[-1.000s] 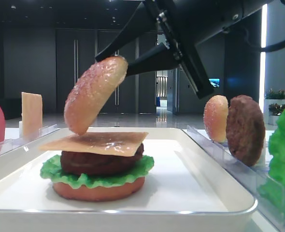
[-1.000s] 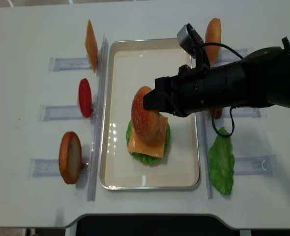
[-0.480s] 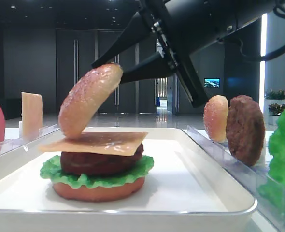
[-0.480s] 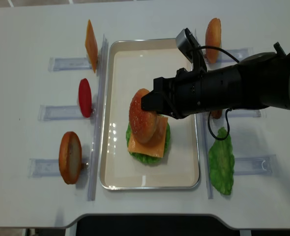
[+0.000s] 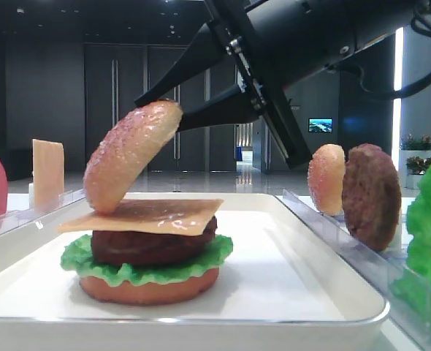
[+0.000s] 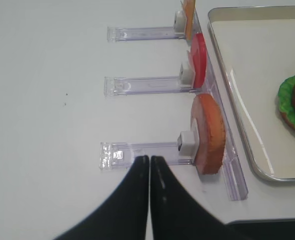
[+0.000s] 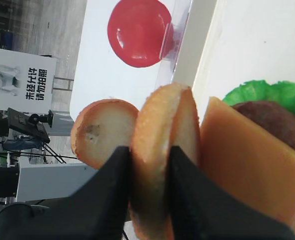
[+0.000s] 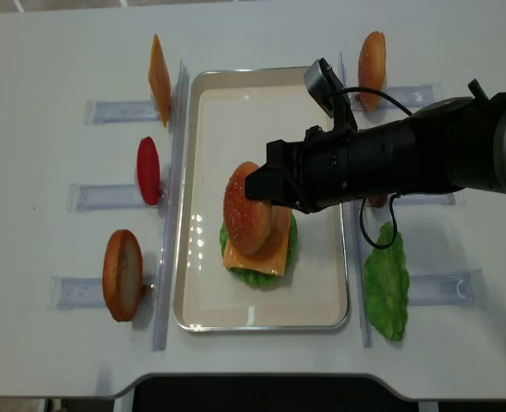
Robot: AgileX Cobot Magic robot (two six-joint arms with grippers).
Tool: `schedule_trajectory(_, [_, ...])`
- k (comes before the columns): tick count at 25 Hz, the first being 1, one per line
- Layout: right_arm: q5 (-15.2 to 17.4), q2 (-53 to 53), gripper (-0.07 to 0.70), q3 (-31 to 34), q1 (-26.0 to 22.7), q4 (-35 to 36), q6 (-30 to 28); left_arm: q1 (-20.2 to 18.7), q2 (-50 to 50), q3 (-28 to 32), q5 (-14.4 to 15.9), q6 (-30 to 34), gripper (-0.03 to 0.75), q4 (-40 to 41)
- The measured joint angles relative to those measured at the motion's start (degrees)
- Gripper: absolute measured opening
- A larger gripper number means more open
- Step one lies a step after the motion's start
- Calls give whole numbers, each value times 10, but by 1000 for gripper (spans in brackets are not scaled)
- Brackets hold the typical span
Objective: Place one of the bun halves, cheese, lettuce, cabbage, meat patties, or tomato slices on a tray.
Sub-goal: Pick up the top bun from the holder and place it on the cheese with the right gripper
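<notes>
My right gripper is shut on a speckled golden-brown bun half, gripping it across its thickness. The bun hangs tilted over the left part of the stack on the white tray. Its lower edge is right at the cheese; I cannot tell whether they touch. Under the cheese lie a meat patty, lettuce and a flat bun base. My left gripper is shut and empty. It hovers over the table left of the tray, well away from the bun half in a clear holder.
Clear holders flank the tray. On the left stand a cheese slice, a tomato slice and a bun half. On the right are a bun half, a patty and a lettuce leaf.
My right gripper has carried the bun half to the left and slightly lower, closer to the cheese. The left gripper's earlier position is not shown.
</notes>
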Motion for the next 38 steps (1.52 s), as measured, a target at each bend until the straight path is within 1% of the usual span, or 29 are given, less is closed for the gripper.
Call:
schedule_trajectory(10, [0, 0, 172, 0, 0, -1, 0, 0, 0, 0, 0, 0, -1, 0])
schedule_trajectory(20, [-10, 0, 251, 0, 0, -14, 0, 0, 0, 0, 0, 0, -1, 0])
schedule_trajectory(26, [-21, 1, 261, 0, 0, -16, 0, 0, 0, 0, 0, 0, -1, 0])
schedule_trajectory(33, [-26, 1, 307, 0, 0, -23, 0, 0, 0, 0, 0, 0, -1, 0])
schedule_trajectory(38, [-28, 1, 322, 0, 0, -31, 0, 0, 0, 0, 0, 0, -1, 0])
